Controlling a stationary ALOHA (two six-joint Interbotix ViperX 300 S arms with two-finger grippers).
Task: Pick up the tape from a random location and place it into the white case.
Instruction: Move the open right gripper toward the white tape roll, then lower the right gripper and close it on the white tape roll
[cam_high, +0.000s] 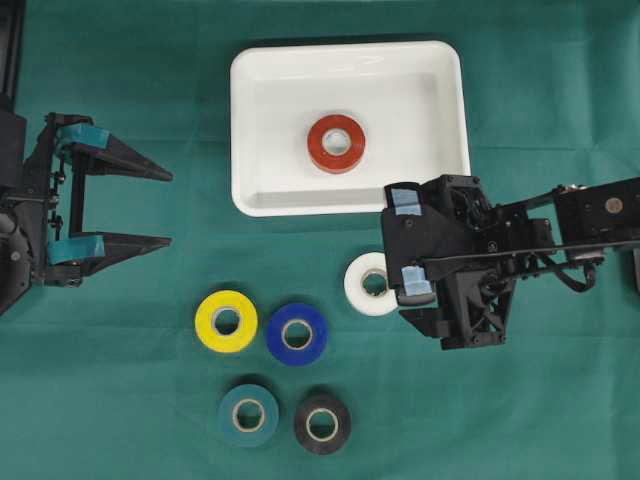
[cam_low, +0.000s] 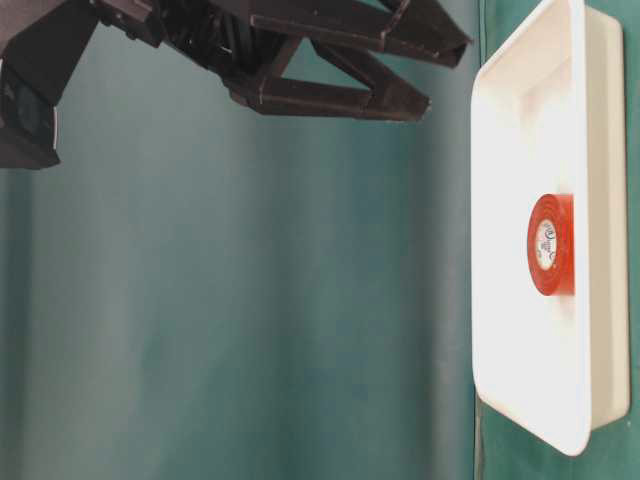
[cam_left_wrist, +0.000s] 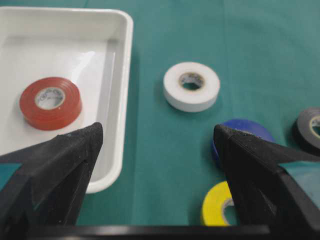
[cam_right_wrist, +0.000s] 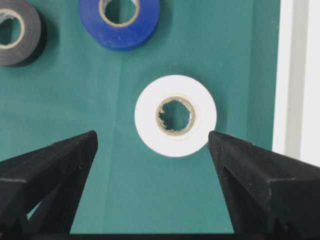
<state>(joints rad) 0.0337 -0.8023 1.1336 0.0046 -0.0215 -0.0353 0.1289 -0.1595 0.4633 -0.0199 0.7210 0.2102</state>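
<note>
Black fingers of my right gripper (cam_right_wrist: 152, 142) spread wide, holding nothing, above the white tape (cam_right_wrist: 175, 115), a glossy roll lying flat on the green cloth (cam_high: 120, 400) just outside the white case (cam_high: 445, 70). Its cardboard core looks ragged inside. I see a red roll (cam_high: 336, 143) in the case; its core label is unreadable. My left gripper (cam_high: 155, 208) gapes empty too.

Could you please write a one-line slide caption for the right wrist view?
Open right gripper poised over the white tape roll on green cloth, white case at the right edge.
</note>
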